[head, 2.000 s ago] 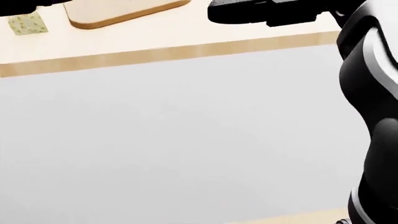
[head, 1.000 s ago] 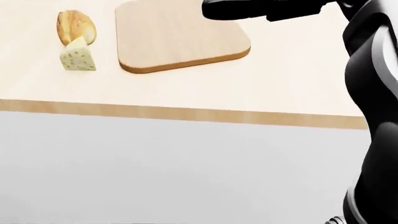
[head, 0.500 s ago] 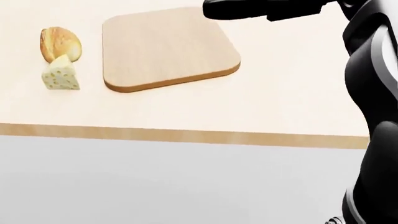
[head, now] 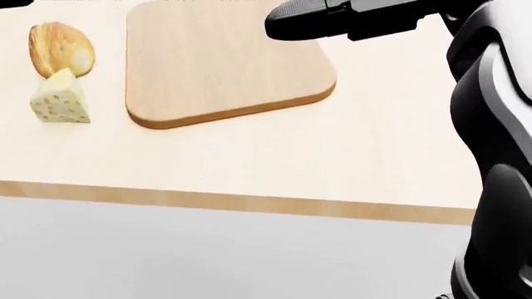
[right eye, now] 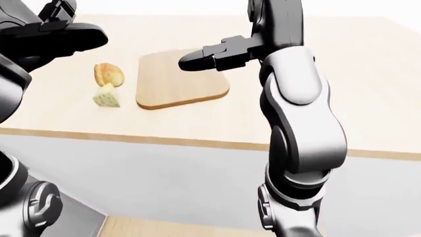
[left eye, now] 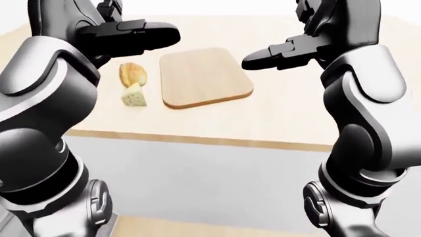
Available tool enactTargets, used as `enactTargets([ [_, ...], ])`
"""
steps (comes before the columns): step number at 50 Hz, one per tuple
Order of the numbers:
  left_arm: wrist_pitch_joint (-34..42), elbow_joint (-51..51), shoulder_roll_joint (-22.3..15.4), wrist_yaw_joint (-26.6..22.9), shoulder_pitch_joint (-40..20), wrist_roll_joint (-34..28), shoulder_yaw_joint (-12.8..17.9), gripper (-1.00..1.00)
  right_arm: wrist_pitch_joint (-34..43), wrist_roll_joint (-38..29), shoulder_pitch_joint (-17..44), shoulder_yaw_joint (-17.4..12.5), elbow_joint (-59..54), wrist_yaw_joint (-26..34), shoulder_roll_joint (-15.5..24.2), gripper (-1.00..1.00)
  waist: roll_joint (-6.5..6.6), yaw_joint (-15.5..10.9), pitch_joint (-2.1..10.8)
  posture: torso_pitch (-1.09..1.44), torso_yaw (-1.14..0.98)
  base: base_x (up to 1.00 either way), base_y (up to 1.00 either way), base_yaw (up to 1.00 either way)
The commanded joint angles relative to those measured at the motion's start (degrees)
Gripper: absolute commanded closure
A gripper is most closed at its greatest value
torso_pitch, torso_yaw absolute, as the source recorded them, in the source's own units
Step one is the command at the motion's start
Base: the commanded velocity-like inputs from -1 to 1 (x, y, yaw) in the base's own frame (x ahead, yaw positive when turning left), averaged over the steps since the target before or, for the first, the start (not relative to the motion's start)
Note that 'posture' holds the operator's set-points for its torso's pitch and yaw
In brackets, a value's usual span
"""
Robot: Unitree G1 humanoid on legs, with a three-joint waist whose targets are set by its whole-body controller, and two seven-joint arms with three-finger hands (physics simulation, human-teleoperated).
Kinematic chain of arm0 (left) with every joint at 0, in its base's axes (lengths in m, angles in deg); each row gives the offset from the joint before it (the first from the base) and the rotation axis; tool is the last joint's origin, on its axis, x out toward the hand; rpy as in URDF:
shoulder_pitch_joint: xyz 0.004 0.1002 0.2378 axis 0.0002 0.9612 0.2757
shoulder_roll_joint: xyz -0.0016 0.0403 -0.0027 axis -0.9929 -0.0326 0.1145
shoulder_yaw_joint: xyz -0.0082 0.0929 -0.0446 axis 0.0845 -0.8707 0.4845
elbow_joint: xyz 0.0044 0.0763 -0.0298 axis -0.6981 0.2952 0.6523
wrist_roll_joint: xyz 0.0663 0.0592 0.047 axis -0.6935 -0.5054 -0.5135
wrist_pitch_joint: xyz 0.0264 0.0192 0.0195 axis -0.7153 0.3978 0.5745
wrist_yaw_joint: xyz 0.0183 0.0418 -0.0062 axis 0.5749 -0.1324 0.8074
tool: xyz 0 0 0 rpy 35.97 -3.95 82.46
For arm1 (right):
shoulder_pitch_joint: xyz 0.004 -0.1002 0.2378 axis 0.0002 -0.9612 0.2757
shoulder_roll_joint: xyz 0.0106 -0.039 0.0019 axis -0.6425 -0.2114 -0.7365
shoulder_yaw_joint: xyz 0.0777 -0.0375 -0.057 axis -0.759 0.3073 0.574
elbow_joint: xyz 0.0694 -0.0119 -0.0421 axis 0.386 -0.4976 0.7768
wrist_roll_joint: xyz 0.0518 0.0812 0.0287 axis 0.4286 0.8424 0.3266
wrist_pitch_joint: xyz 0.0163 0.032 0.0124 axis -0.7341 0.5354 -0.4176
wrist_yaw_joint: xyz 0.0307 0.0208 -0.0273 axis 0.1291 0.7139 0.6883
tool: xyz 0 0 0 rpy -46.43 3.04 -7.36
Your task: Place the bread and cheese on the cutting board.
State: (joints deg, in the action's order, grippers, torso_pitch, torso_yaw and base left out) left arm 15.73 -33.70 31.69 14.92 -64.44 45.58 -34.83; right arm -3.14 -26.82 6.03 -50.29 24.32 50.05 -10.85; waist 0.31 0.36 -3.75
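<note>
On the counter [head: 349, 168], left of the bare board [head: 224, 62], bread [head: 60, 48] and cheese [head: 60, 99] are touching. We are holding both hands, left [left eye: 132, 34] and right [left eye: 280, 55], aloft, fingers extended, empty. Grabbing one risks knocking the other away.

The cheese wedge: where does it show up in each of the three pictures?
Left-eye view: cheese left of centre, below the bread.
Head view: far left, upper part.
Right-eye view: left, upper-middle.
Shared landmark: the cutting board lies just right of it in every view.
</note>
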Motion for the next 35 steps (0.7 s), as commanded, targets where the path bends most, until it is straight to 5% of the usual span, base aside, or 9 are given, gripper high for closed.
enactTargets([
  [1,-1.6,-1.0,-0.7,-0.1,-1.6,0.0,0.7,-1.0,-1.5,-0.8,1.6,-0.1,1.3,0.2,0.4,-1.0,0.54,0.0,2.81,0.0,0.0,0.0,0.21,0.0],
  [6,-1.6,-1.1,-0.7,-0.2,-1.4,0.0,0.6,-1.0,-1.3,-1.7,1.7,-0.1,1.4,0.6,0.1,-1.0,-1.1,-0.9,2.77,0.0,0.0,0.0,0.22,0.0],
  [11,-1.5,-1.0,-0.7,-0.1,-1.6,0.0,0.7,-1.0,-1.4,-2.3,1.7,-0.1,1.1,1.0,-0.2,-1.0,1.26,-1.0,1.77,0.0,0.0,0.02,0.31,0.0],
  [13,-1.3,-1.0,-0.6,0.1,-1.7,0.2,0.6,-1.0,-1.2,-2.4,1.9,-0.3,0.9,1.1,-0.2,-1.0,3.93,-0.7,3.0,0.0,0.0,0.04,0.38,0.0],
  [14,-1.4,-1.0,-0.6,0.1,-1.8,0.1,0.5,-1.0,-1.2,-2.4,2.0,-0.4,1.0,1.1,-0.2,-1.0,2.17,-0.9,3.04,0.0,0.0,0.05,0.38,0.0],
  [15,-1.4,-0.9,-0.6,0.0,-1.8,0.1,0.5,-1.0,-1.2,-2.3,2.0,-0.5,1.1,1.1,-0.3,-1.0,3.73,-1.1,2.44,0.0,0.0,0.03,0.38,0.0],
  [18,-1.2,-1.1,-0.6,0.2,-1.8,0.2,0.5,-1.0,-1.0,-2.0,2.3,-0.9,1.2,0.9,-0.5,-1.0,4.31,-0.7,1.05,0.0,0.0,0.01,0.06,0.0],
  [24,-1.5,-0.7,-0.4,-0.2,-1.9,-0.4,0.3,-1.0,-1.1,-0.7,2.5,-1.7,1.2,0.1,-0.3,-1.0,2.52,0.7,-0.82,0.0,0.0,0.0,0.0,0.0],
  [35,-1.2,-1.2,-0.4,-0.2,-1.5,-0.2,0.4,-1.0,-0.7,0.7,2.2,-1.8,1.8,-1.0,0.5,-1.0,-2.05,-1.1,0.56,0.0,0.0,0.0,0.0,0.0],
])
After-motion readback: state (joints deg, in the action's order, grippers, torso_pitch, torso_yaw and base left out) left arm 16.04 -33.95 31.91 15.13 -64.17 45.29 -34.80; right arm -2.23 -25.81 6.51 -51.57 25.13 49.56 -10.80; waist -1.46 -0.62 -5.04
